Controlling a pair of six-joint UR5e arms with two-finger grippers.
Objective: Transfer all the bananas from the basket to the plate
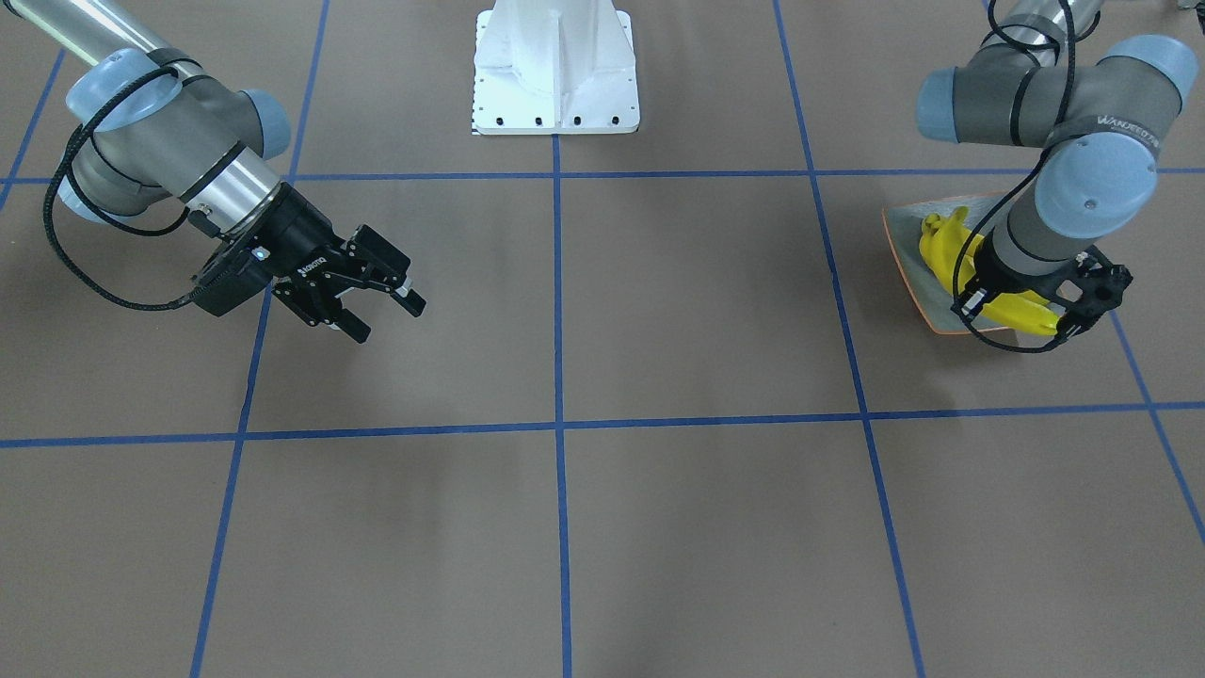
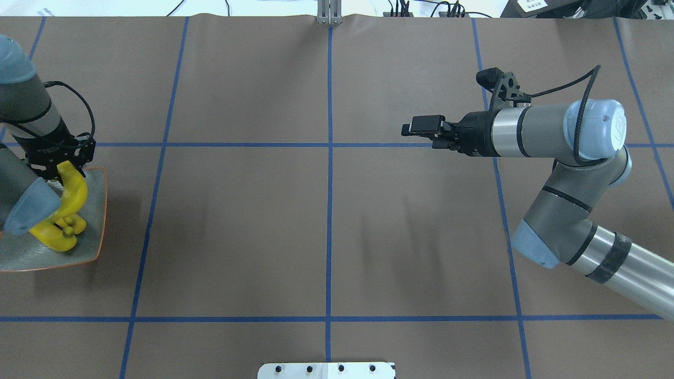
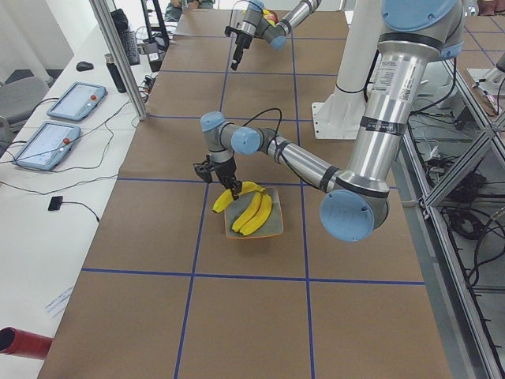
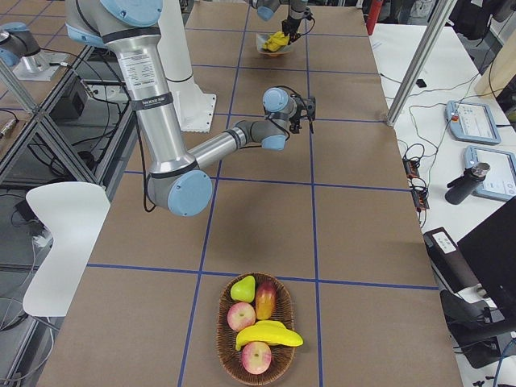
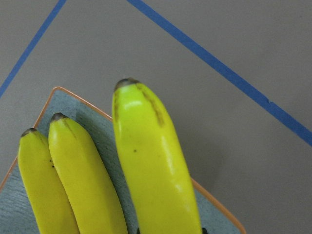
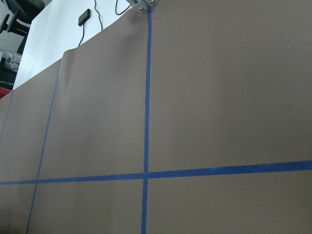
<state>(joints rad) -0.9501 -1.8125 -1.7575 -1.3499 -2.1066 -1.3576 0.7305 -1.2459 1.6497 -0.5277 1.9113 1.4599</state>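
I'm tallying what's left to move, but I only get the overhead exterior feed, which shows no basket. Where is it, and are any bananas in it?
Observer: Two bananas lie in the basket, at the table's end on the robot's right, among other fruit.
Operator: How many lie on the plate? The left arm hides part.
Observer: Left wrist view: two bananas lie side by side on the plate.
Operator: And the yellow one at the end effector?
Observer: The left end effector appears shut on a third banana, whose tip overhangs the plate's rim.
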